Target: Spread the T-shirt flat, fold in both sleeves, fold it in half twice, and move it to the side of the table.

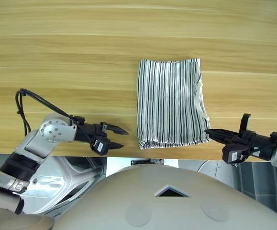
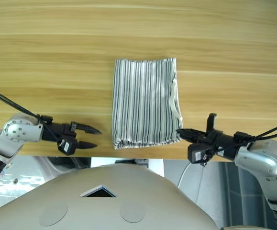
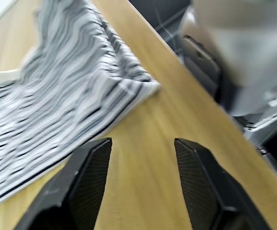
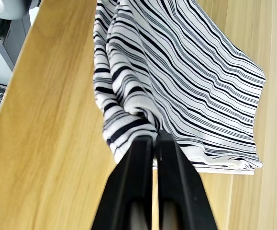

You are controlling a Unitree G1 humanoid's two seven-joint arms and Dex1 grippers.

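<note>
Pinching one folded T-shirt (image 1: 169, 103) corner, right end effector (image 1: 208, 132); left end effector (image 1: 124, 138) released.

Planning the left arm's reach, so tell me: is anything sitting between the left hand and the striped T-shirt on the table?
Nothing visible. Only bare table lies between the open left hand and the folded T-shirt. The right hand pinches its near right corner, on the other side.

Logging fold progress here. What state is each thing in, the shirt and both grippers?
T-shirt: folded into a narrow rectangle, flat by the table front edge.
Left gripper: open, empty, beside the T-shirt's near left corner.
Right gripper: shut on the T-shirt's near right corner.
</note>
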